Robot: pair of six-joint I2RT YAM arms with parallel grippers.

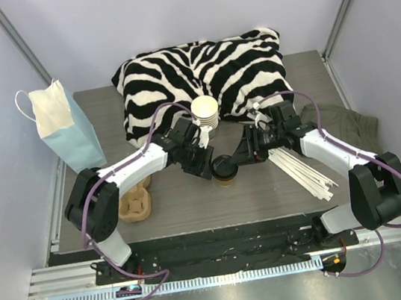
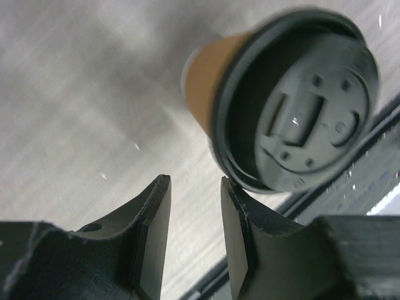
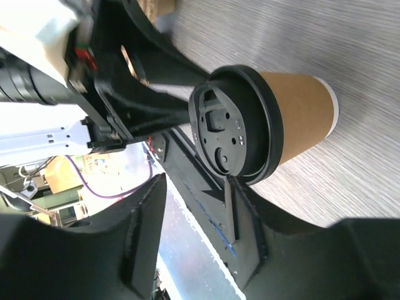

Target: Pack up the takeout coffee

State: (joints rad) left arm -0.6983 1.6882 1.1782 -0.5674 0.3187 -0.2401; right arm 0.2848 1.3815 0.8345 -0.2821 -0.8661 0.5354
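Grey wood-grain tabletop (image 1: 180,213) under everything. At the back you have a soft zebra-striped cushion (image 1: 204,74), black on cream. At the left rear a light blue paper bag (image 1: 70,135) stands upright, white inside, with a white cord handle; you can't see its contents. A crumpled olive cloth (image 1: 344,125) lies at the right edge. Just beside it is a fanned bundle of thin white sticks (image 1: 306,172). A tan moulded pulp cup carrier (image 1: 135,205) sits front left, partly under the left arm.

Your left hand (image 2: 195,184) has its black fingers spread, with nothing between them. Your right hand (image 3: 195,181) is also spread and holds nothing. One fingertip of each sits right by the lid's rim; you can't tell if they touch.

A stack of lidless paper cups (image 1: 205,111) stands in front of the cushion, the top one showing its cream inside.

The takeout coffee (image 1: 224,169) stands upright mid-tabletop, between the two hands. It is a smooth tan-brown paper cup that tapers downward to a white bottom edge. The round black plastic lid has a raised rim, a rectangular sip tab and small dimples, and it is seated on the cup.
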